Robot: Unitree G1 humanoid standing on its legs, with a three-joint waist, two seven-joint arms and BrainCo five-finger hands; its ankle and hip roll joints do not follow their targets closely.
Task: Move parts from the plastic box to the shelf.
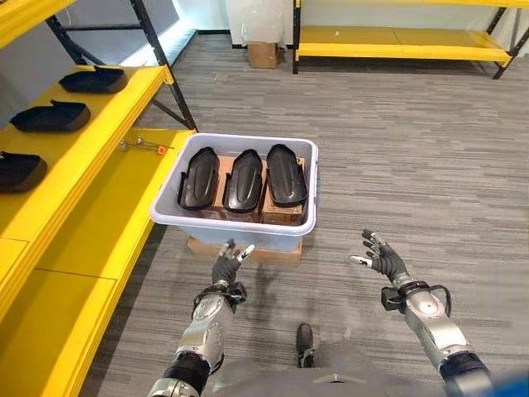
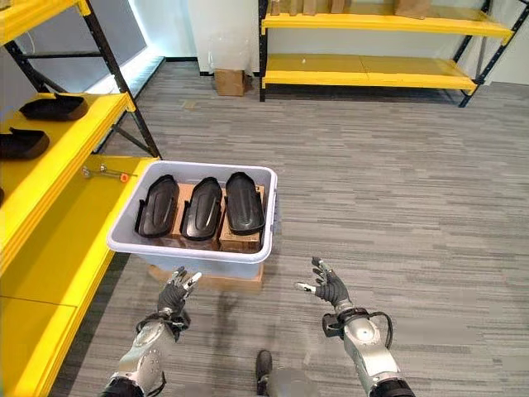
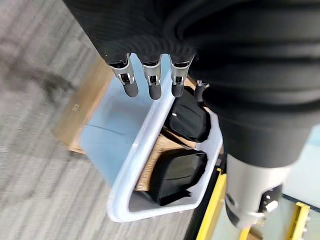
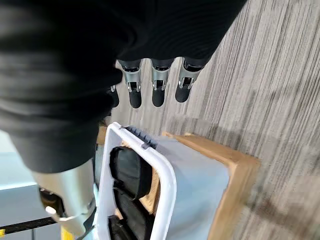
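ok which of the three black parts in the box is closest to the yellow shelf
The leftmost part, beside the box wall facing the shelf; the other two lie further right.

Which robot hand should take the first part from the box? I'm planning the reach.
Probably the left robot hand: open, it hovers just before the box, on the shelf side. The open right robot hand hangs over bare floor, off past the box's corner.

No legible text, labels or numbers anywhere.
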